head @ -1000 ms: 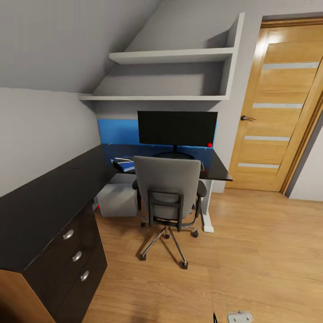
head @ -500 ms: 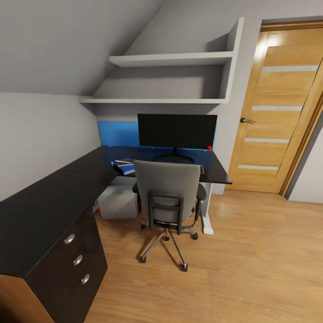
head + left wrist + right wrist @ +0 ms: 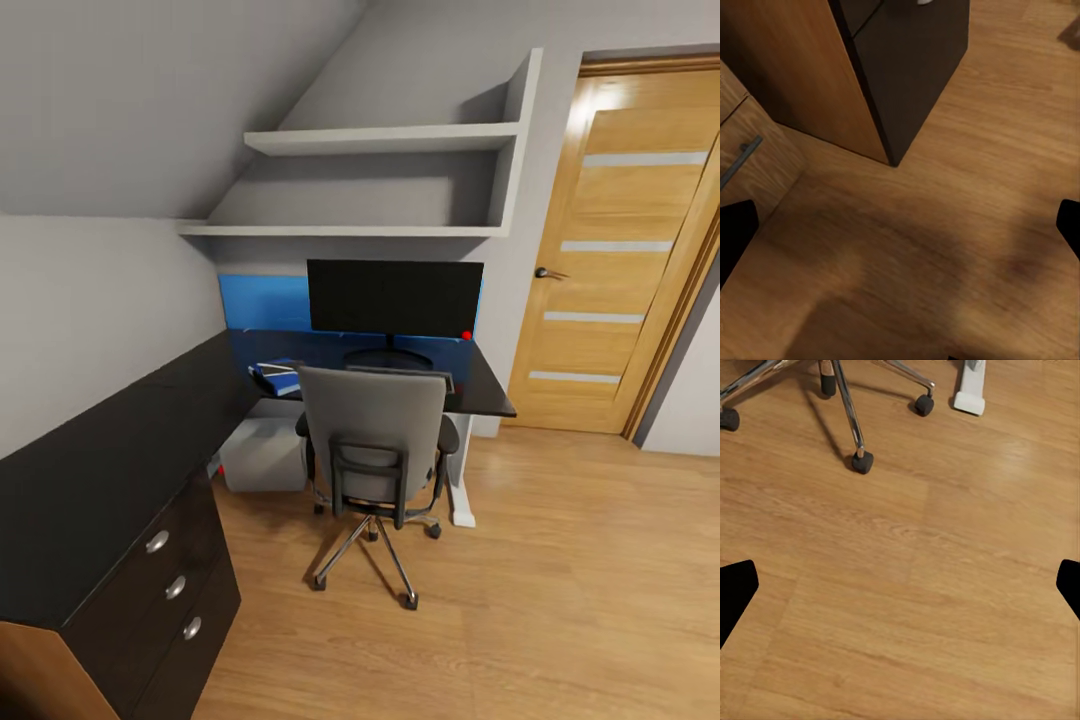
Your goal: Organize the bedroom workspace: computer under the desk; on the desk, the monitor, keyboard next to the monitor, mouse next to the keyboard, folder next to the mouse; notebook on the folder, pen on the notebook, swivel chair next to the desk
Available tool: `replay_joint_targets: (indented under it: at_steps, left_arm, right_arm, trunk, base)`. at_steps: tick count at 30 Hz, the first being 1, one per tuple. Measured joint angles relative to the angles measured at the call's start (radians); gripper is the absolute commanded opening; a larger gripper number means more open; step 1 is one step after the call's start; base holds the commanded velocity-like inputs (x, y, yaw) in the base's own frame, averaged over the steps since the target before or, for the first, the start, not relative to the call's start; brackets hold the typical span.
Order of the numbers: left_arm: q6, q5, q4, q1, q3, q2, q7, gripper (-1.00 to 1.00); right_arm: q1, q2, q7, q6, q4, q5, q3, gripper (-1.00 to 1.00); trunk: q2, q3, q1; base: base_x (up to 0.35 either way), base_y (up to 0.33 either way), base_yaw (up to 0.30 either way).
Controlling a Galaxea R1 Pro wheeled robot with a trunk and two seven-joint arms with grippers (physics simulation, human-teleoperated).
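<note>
The swivel chair [image 3: 375,430] stands pushed in at the black L-shaped desk [image 3: 120,440], its grey back toward me. Behind it the monitor [image 3: 395,297] stands on the desk. A sliver of the keyboard [image 3: 447,378] shows past the chair back. The blue folder [image 3: 279,378] lies on the desk left of the chair, with small dark and pale shapes on it that I cannot tell apart. The computer [image 3: 263,455] sits under the desk. Mouse, notebook and pen are hidden or too small to tell. Both my left gripper [image 3: 902,229] and right gripper [image 3: 902,585] hang open and empty over the floor.
A wooden door [image 3: 620,250] is at the right, white wall shelves [image 3: 380,140] above the desk. The black drawer unit [image 3: 175,585] is near on my left, with a wooden chest [image 3: 750,150] beside it. Chair castors [image 3: 862,461] and the white desk leg [image 3: 971,394] lie ahead of the right gripper.
The whole head picture has slid down a little, so the camera has moved. A pale part at the lower edge has left the picture. Chair and desk things stand as before.
</note>
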Motion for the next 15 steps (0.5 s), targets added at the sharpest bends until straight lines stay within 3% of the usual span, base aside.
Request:
replay_joint_targets:
  at_steps: [15]
  left_arm:
    - [0.021,0.000,-0.001,0.000,0.002,0.001,0.001,1.00]
  right_arm:
    - [0.000,0.000,0.000,0.000,0.000,0.000,0.000,1.00]
  trunk:
    - [0.000,0.000,0.000]
  base:
    - [0.000,0.000,0.000]
